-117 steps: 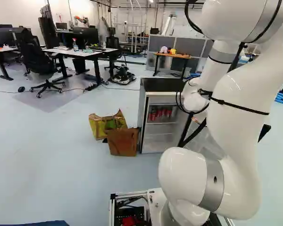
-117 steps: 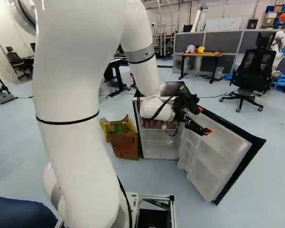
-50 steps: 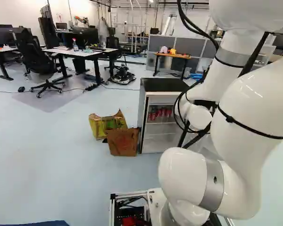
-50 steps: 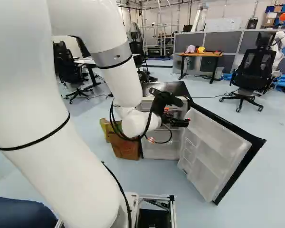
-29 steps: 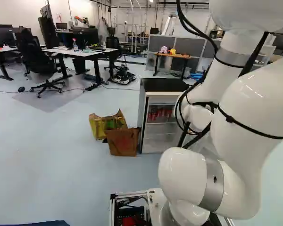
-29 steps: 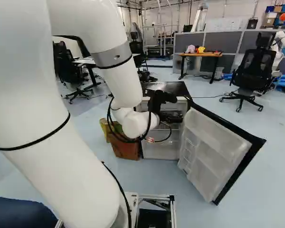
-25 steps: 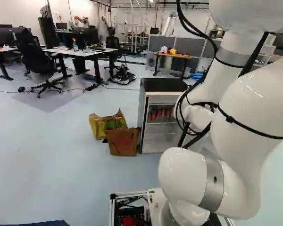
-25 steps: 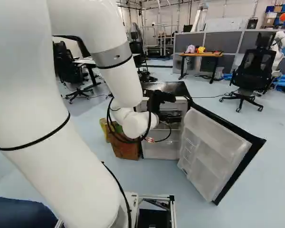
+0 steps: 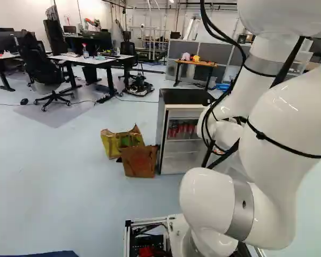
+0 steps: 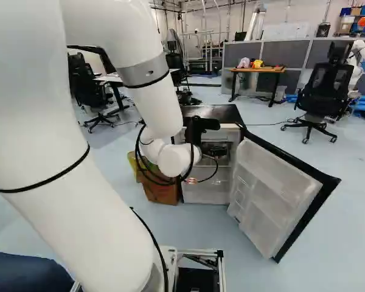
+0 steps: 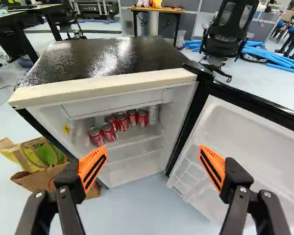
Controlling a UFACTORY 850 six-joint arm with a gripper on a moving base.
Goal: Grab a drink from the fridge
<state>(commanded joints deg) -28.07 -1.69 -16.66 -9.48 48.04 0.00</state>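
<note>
Your hand, black with two fingers and orange pads, is released, its fingers spread wide in front of the small white fridge with a black top. The wrist view shows you the drinks, red metal cans with a silver metal can at the door end of the group, upright on a shelf inside the fridge, ahead of the hand. Its white-lined, black-edged door is swung open. On the fridge's other side you have a yellow-and-green bag and a brown paper bag. Beyond the fridge stands a black office chair.
</note>
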